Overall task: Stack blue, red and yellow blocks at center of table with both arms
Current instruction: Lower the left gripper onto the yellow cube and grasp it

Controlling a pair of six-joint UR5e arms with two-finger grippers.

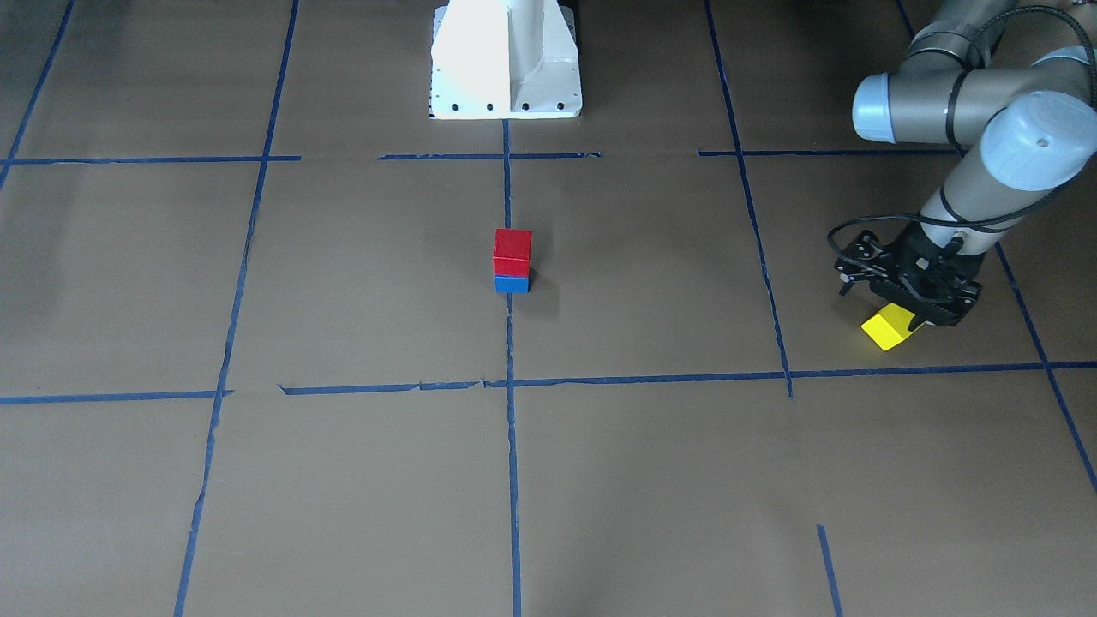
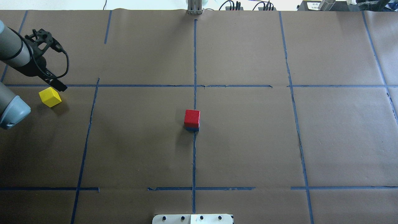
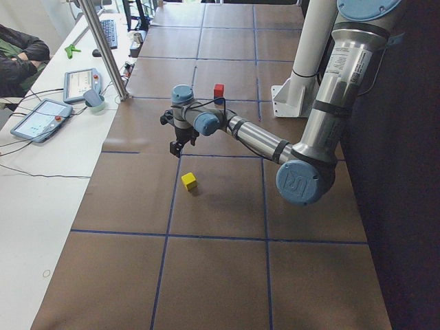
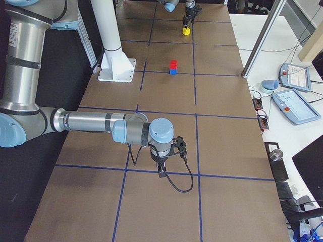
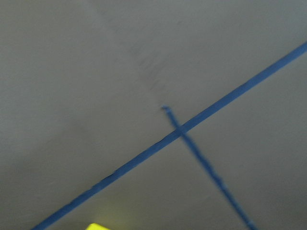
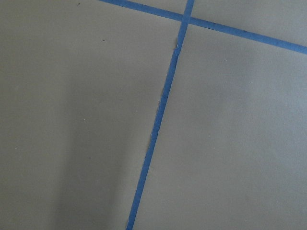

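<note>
While one red block point(image 2: 192, 117) tops one blue block point(image 1: 512, 284) mid-frame, my left tool point(image 2: 57, 86), open, hangs near one yellow block point(image 2: 50, 97).

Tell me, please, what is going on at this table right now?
A two-armed robot is stacking coloured blocks. The red block already sits on the blue block at the centre of the table. The yellow block lies by itself on the robot's left side. The left end effector hangs just above and beside it, not gripping it. The right arm is off on its own side, with the right end effector low over the table and no block near it.
</note>
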